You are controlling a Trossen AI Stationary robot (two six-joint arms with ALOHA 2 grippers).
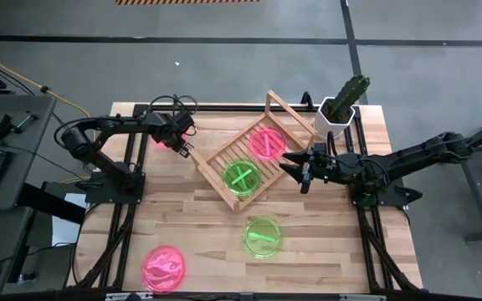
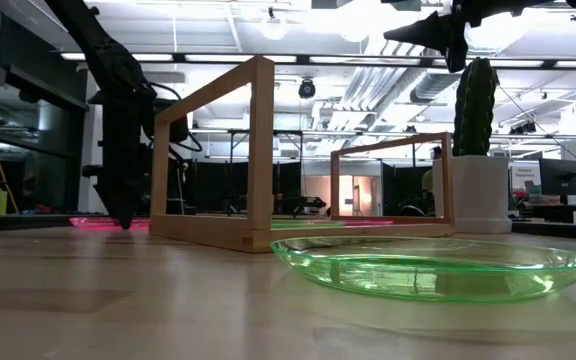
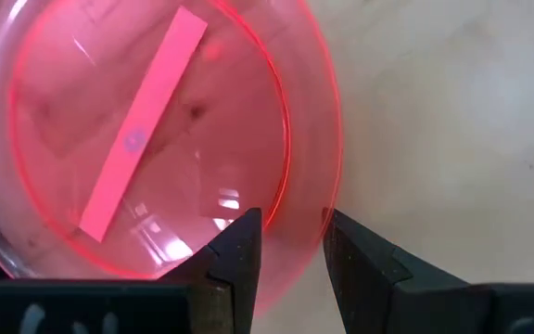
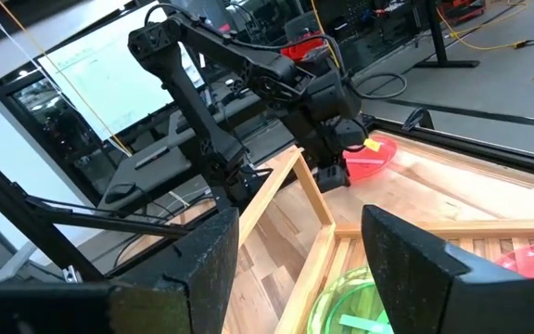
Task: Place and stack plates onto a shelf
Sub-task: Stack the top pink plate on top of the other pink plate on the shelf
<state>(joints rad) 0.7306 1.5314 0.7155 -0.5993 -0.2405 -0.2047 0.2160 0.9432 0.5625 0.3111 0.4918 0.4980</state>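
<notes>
A green plate [image 2: 433, 266] lies closest in the low view, flat on the bench [image 1: 199, 226]; from above it sits lower centre [image 1: 263, 236], with clear wood all round it. Five plates show in all. Two are in the shelf [image 1: 224, 155], a slatted wooden rack set askew at upper centre: one green [image 1: 242, 176], one pink [image 1: 267, 143]. A second pink plate [image 1: 165, 267] rests alone at lower left, near the bench's front edge. The third pink plate [image 3: 137, 139] lies beyond the shelf's upper-left end, and the left gripper [image 3: 290, 243] stands over it with jaws straddling its rim, slightly apart, not yet closed. The right gripper [image 1: 298, 170] hovers just right of the shelf, jaws apart and holding nothing. A potted cactus [image 1: 341, 107] stands at the upper-right corner.
</notes>
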